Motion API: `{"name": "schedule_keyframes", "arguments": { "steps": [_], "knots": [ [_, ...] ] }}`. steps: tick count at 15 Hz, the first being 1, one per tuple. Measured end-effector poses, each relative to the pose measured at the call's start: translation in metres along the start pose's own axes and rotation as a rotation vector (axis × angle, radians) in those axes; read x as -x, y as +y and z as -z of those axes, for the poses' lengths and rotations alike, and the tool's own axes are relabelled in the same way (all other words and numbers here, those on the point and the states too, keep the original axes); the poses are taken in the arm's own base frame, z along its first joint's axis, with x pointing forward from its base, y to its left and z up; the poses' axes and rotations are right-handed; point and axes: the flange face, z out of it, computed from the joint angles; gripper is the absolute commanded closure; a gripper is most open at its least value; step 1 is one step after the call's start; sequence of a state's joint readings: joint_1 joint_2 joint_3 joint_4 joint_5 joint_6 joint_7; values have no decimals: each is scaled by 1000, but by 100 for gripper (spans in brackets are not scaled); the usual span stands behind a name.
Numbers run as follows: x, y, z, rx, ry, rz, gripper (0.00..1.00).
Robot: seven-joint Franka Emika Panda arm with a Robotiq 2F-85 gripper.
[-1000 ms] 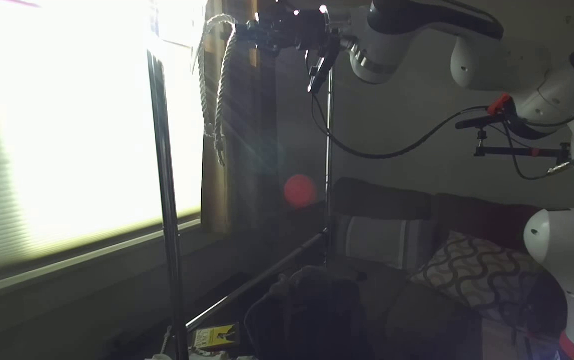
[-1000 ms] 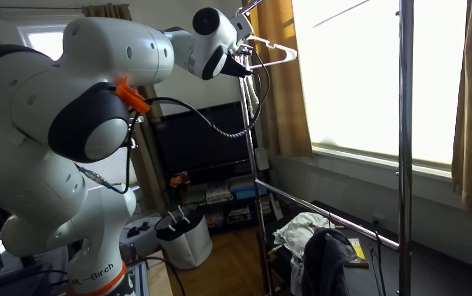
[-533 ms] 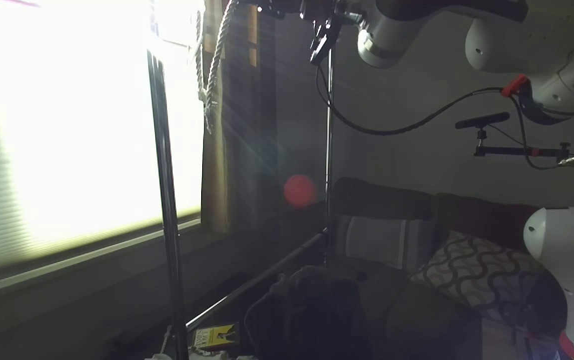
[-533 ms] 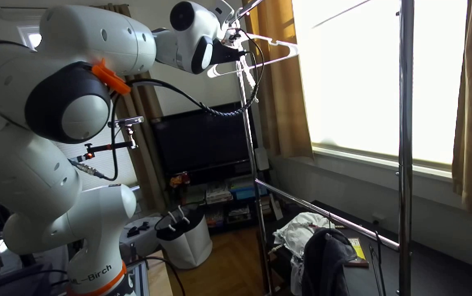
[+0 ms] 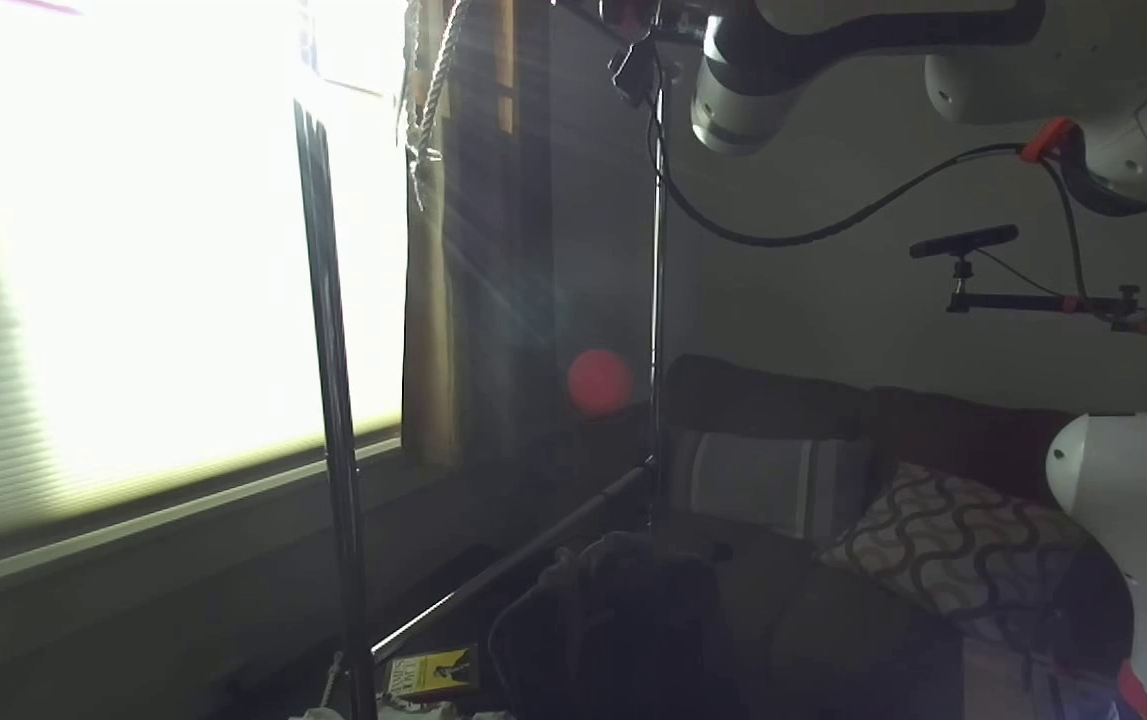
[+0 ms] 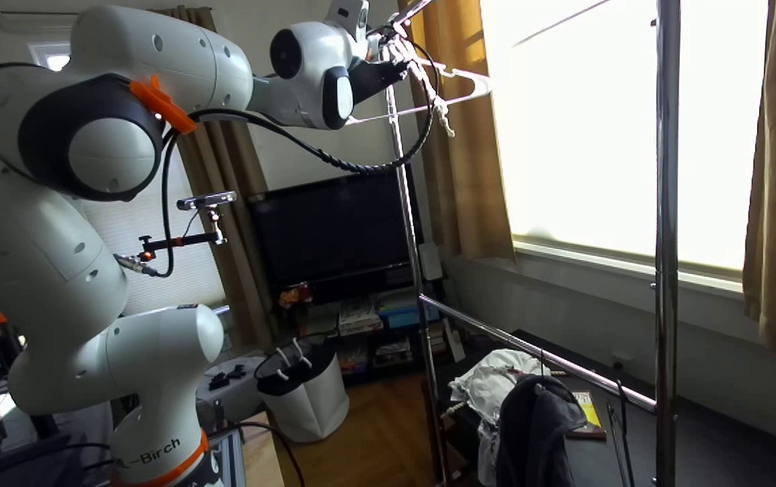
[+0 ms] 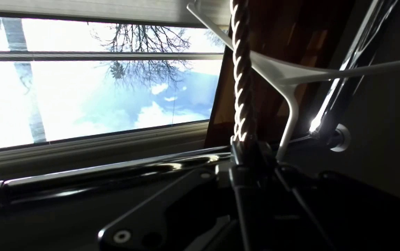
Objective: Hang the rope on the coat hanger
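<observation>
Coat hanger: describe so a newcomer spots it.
In the wrist view, start at the bright window, then the brown curtain beside it. In front of that curtain is the coat hanger: smooth, pale, branching, unlike the twisted rope and shiny pole.

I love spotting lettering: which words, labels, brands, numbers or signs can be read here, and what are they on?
"-Birch": on the robot arm's white base; whatever stands before the hyphen is unclear.
Yellow printed cover: lettering too small and blurred to read.
Stacked items under the television: any print too small to read.
</observation>
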State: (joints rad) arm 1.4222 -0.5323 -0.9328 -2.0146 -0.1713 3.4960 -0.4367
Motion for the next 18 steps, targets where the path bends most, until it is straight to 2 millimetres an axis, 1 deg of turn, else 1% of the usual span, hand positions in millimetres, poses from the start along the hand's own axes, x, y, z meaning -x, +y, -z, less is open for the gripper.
{"name": "schedule_keyframes", "arguments": {
  "steps": [3, 7, 8, 9, 12, 16, 18],
  "knots": [
    [-4, 1, 1, 97, 76, 89, 97],
    [2, -1, -4, 210, 149, 234, 97],
    [8, 1, -6, 239, 145, 270, 89],
    [12, 1, -9, 248, 135, 281, 97],
    [11, -3, -10, 240, 136, 286, 97],
    [8, -23, -7, 135, 133, 440, 97],
    [8, -30, -4, 93, 105, 529, 97]
  ]
}}
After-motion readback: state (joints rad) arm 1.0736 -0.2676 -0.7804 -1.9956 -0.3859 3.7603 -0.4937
